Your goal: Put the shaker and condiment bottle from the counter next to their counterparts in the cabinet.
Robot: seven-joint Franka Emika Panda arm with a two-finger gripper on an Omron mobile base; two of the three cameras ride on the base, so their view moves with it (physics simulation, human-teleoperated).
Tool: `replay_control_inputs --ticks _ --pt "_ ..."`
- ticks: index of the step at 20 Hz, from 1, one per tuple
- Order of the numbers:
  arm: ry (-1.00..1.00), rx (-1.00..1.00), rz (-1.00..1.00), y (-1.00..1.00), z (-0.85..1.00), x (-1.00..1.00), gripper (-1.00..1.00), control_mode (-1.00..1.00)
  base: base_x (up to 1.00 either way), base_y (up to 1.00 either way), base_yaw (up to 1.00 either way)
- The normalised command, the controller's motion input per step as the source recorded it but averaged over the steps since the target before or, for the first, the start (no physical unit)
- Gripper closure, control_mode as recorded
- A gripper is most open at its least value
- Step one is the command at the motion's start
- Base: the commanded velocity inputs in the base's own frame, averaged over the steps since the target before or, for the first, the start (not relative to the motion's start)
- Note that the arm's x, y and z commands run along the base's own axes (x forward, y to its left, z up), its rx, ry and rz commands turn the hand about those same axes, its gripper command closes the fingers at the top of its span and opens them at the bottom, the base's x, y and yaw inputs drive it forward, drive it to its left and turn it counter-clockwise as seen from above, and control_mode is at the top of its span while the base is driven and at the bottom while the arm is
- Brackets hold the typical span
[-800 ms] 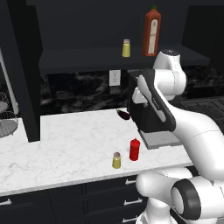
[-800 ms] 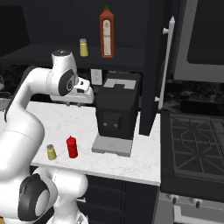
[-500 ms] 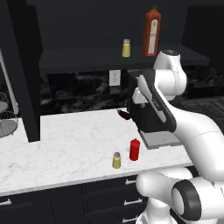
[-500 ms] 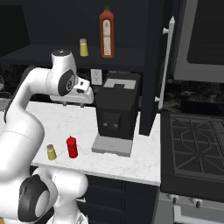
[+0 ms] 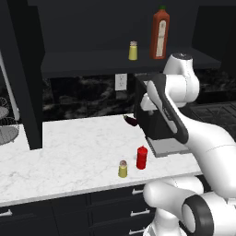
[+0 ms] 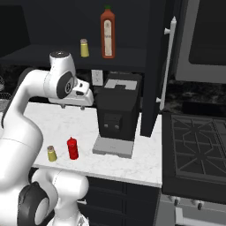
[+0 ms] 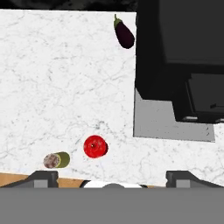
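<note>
- Fingers (image 7: 43,176) of the gripper (image 7: 112,178) stand spread wide and empty, looking straight down at the counter (image 7: 52,78).
- Red bottle (image 7: 95,146) and yellow shaker (image 7: 57,160) stand close together near the counter's front edge, just apart, left of the coffee machine (image 7: 175,57); neither is picked up yet.
- Pick one target first. The bottle sits nearer the middle of the hand view, so it seems the easier grab.
- Centre over its cap before descending, with the fingers turned so neither strikes the shaker.
- Grip below the nozzle, then lift straight up.
- Shelf (image 5: 92,62) already holds the tall bottle (image 5: 159,33) and pale-capped shaker (image 5: 133,50).
</note>
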Motion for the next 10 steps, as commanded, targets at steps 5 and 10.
replay_control_inputs --ticks 5,10 --pt "-0.01 0.00 0.00 0.00 -0.01 -0.14 -1.00 -1.00 0.00 0.00 0.00" --pt "-0.04 0.00 0.00 0.00 -0.07 -0.17 -1.00 -1.00 0.00 0.00 0.00"
